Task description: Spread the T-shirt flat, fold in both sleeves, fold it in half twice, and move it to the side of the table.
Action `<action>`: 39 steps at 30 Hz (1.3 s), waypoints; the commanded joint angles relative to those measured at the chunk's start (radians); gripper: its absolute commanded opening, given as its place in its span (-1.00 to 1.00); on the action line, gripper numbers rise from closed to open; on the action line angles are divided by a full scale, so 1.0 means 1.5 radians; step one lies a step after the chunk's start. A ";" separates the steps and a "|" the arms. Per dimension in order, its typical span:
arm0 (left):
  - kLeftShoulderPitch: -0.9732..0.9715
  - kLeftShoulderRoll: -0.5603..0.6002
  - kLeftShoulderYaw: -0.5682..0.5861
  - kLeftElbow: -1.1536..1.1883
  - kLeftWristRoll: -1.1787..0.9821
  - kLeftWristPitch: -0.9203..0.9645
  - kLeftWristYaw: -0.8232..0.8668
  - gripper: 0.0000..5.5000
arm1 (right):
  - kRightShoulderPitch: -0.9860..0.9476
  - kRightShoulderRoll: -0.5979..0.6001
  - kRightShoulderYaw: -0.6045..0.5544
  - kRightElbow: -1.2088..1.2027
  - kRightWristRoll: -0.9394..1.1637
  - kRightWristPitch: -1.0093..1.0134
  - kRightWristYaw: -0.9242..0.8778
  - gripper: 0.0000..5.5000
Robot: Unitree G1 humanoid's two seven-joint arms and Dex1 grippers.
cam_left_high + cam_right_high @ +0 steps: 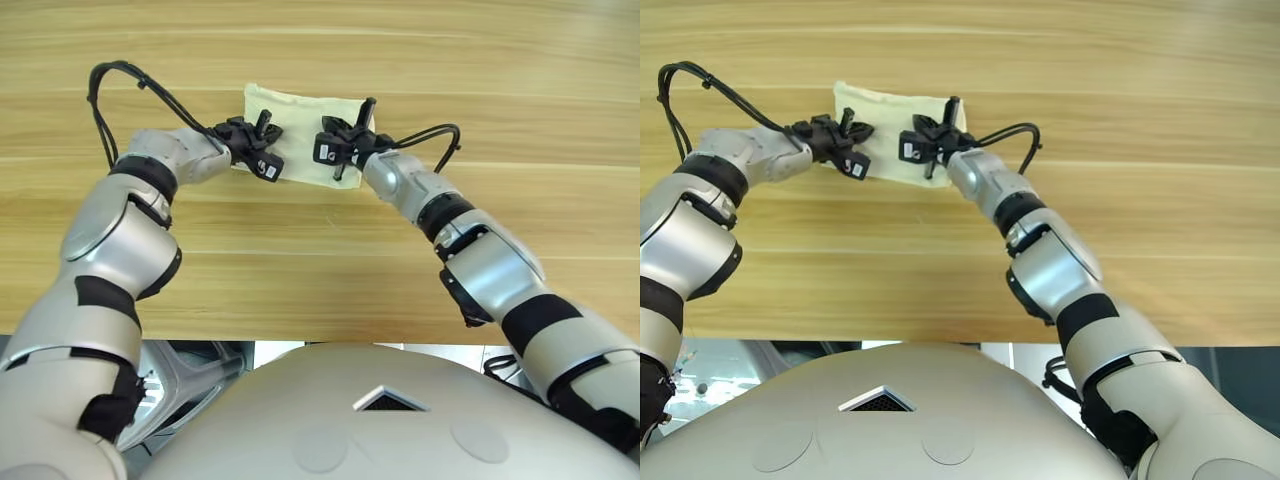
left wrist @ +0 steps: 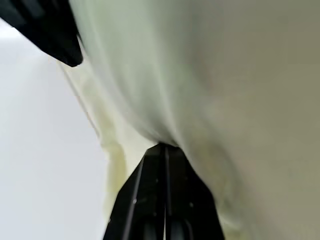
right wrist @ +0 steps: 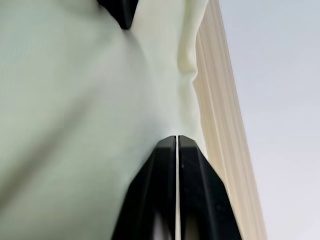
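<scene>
Light wooden planking makes up the tabletop (image 1: 320, 260), which fills the upper two thirds of the head views, its grain running across the frame and its near edge crossing the lower part. Both silver arms stretch up from the lower corners and meet at the upper middle of the frame, each trailing a looped black cable: one (image 1: 110, 90) arcs above the left forearm, the other (image 1: 440, 135) bends out beside the right wrist. Between the two wrists lies the T-shirt (image 1: 305, 130), pale yellow and folded down to a small, slightly skewed rectangle, resting flat on the wood in the upper centre, well away from the near edge. The left gripper (image 1: 262, 148) sits on the cloth's left side and the right gripper (image 1: 342, 148) on its lower right part, the two close together with a strip of fabric showing between them. In the left wrist view the dark fingers (image 2: 150, 190) are pressed together with only a hairline seam between them, and the yellow fabric gathers into creases right at their tip, so they pinch the cloth. In the right wrist view the fingers (image 3: 155, 185) are likewise closed to a thin line, with the fabric puckering where it meets the tip and a strip of the wood grain running alongside the cloth's edge.
</scene>
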 commanded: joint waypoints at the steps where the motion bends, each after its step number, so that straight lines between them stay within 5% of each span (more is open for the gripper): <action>1: 0.043 0.036 -0.097 0.045 0.100 0.049 -0.153 -1.00 | 0.126 0.013 0.053 0.072 -0.047 0.043 0.049 -0.98; 9: -0.001 0.098 -0.117 0.004 0.081 0.001 -0.177 -1.00 | 0.125 0.014 0.055 0.075 -0.048 0.051 0.046 -0.98; 22: -0.064 0.145 -0.008 -0.055 0.019 -0.015 0.208 -1.00 | 0.136 0.004 0.060 0.084 -0.053 0.067 0.052 -0.98; 29: -0.046 0.161 0.062 -0.121 -0.016 -0.077 0.325 -1.00 | 0.133 -0.002 0.053 0.082 -0.047 0.067 0.046 -0.98; 39: 0.108 0.192 0.166 -0.285 -0.101 -0.165 0.285 -1.00 | 0.228 -0.178 -0.083 -0.295 0.088 -0.032 0.110 -0.98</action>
